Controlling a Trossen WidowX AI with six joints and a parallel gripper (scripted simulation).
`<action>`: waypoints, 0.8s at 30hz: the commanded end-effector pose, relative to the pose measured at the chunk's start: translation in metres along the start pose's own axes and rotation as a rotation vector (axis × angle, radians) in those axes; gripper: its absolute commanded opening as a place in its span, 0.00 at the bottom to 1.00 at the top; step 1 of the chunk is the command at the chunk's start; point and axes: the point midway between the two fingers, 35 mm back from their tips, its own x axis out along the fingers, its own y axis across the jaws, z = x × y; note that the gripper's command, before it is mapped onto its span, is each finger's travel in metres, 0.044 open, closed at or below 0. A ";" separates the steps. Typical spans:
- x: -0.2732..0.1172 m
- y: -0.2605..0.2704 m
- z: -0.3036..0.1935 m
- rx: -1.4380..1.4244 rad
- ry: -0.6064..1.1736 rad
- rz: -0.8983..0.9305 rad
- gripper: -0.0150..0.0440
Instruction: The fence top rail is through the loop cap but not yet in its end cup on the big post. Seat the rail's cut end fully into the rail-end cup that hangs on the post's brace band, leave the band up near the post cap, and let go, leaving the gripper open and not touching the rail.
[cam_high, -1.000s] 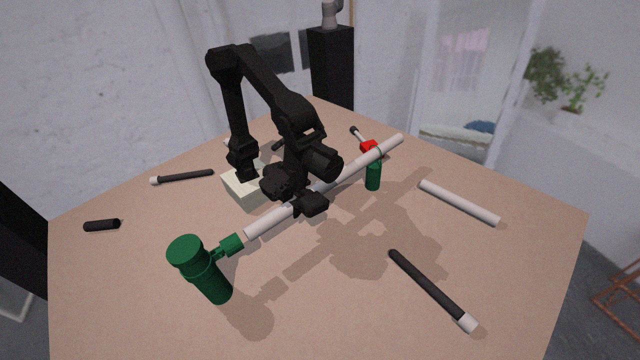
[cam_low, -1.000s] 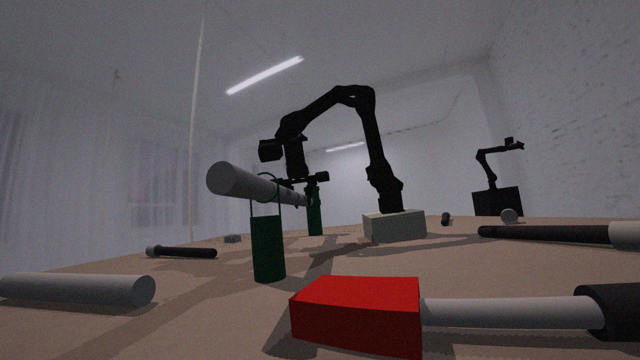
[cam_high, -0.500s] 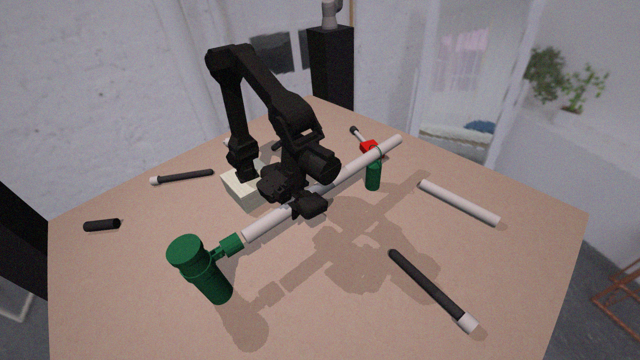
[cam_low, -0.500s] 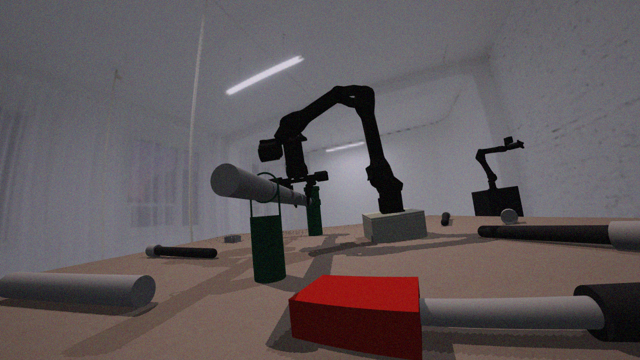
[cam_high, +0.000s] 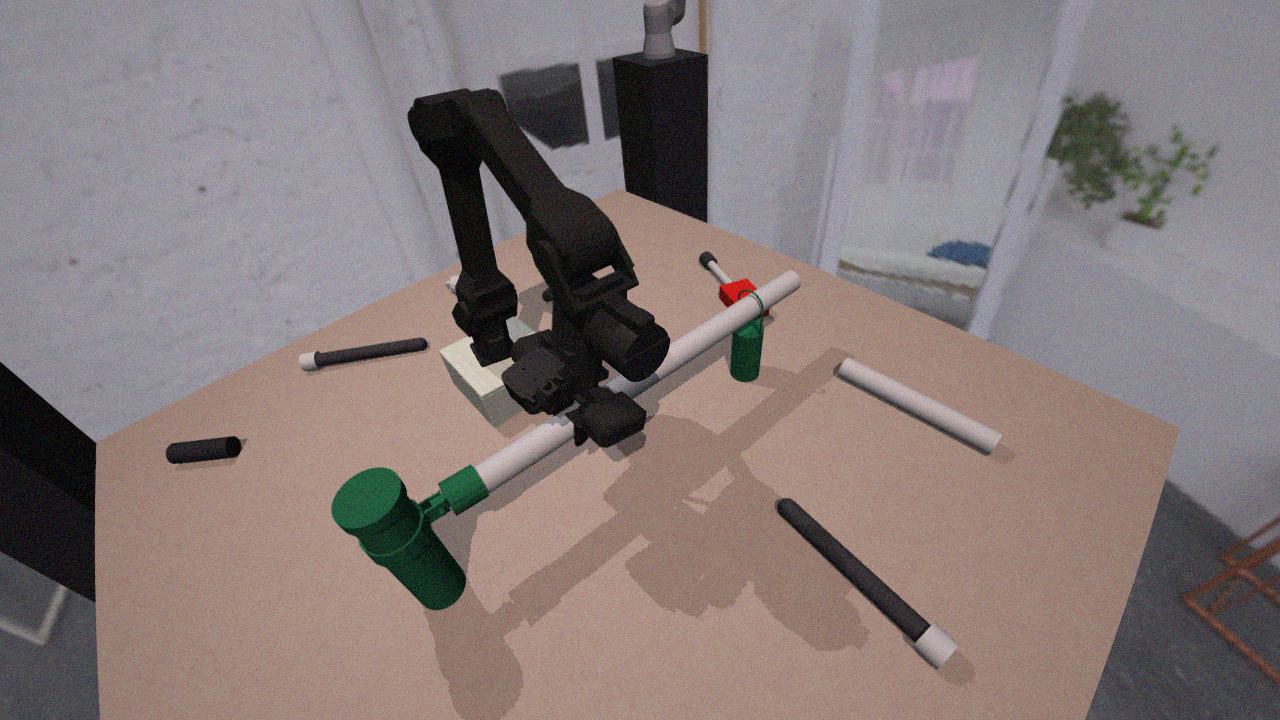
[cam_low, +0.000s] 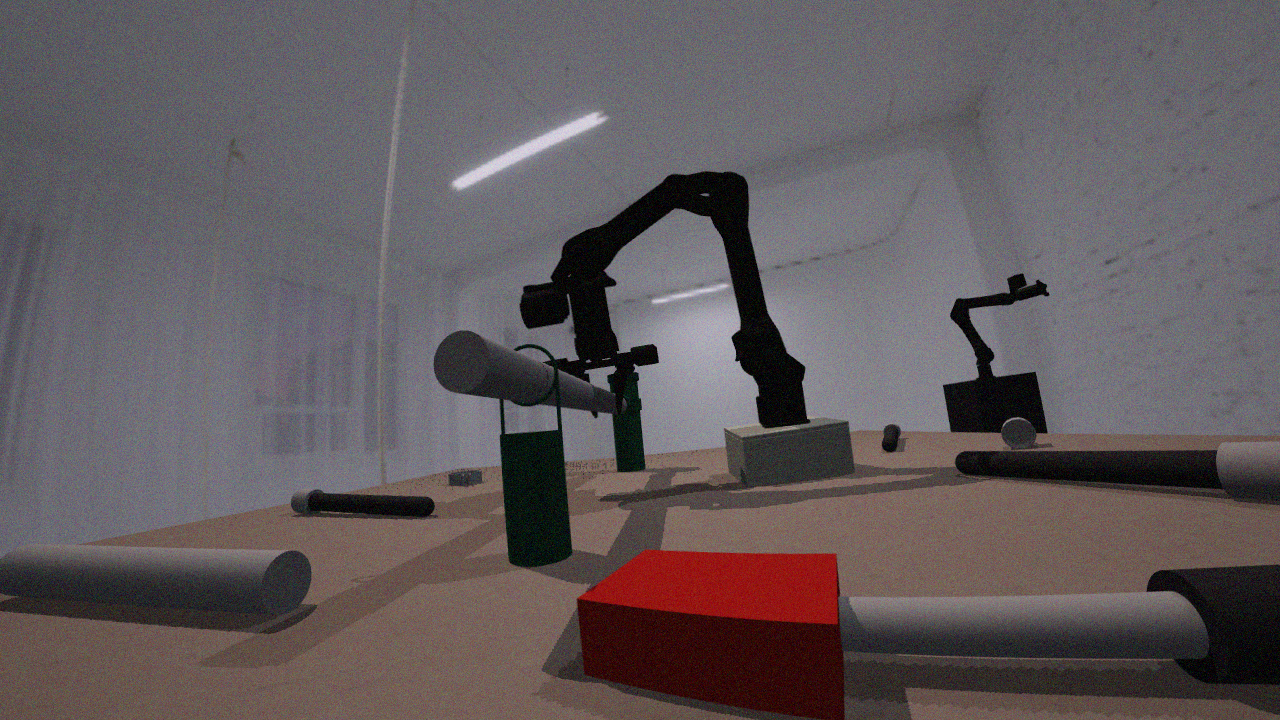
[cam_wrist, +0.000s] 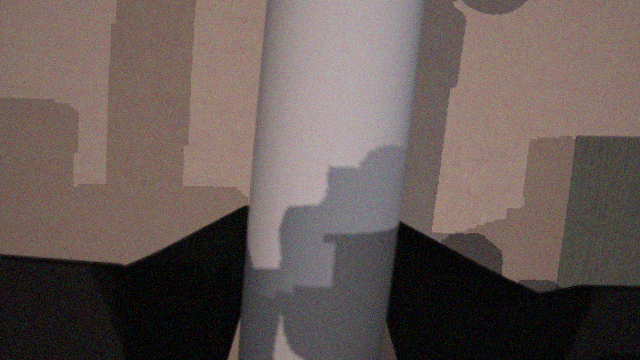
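The white rail (cam_high: 702, 341) (cam_low: 501, 371) (cam_wrist: 340, 75) is held above the table. My gripper (cam_high: 572, 424) (cam_low: 608, 402) (cam_wrist: 315, 225) is shut on its middle, one finger on each side. The rail's far part passes through the wire loop (cam_low: 533, 345) on the small green post (cam_high: 745, 354) (cam_low: 537, 501). Its near end meets the green rail-end cup (cam_high: 463, 489), with no gap visible between them; how deep it sits inside is hidden. The cup hangs by a hinge from the band (cam_high: 392, 553) around the big green post (cam_high: 427, 573) (cam_low: 631, 447), just below the post cap (cam_high: 369, 498).
A red block (cam_high: 737, 290) (cam_low: 707, 617) with a handle lies behind the small post. A loose white rod (cam_high: 921, 404) (cam_low: 134, 573) and a black rod (cam_high: 850, 564) (cam_low: 375, 504) lie right. Another black rod (cam_high: 371, 351) and a short black piece (cam_high: 204, 449) lie left.
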 end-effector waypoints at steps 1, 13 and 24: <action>0.000 0.000 0.000 0.000 0.000 0.000 0.25; 0.000 0.000 0.001 0.000 -0.002 0.000 0.25; -0.001 0.000 0.002 0.001 -0.005 0.000 0.25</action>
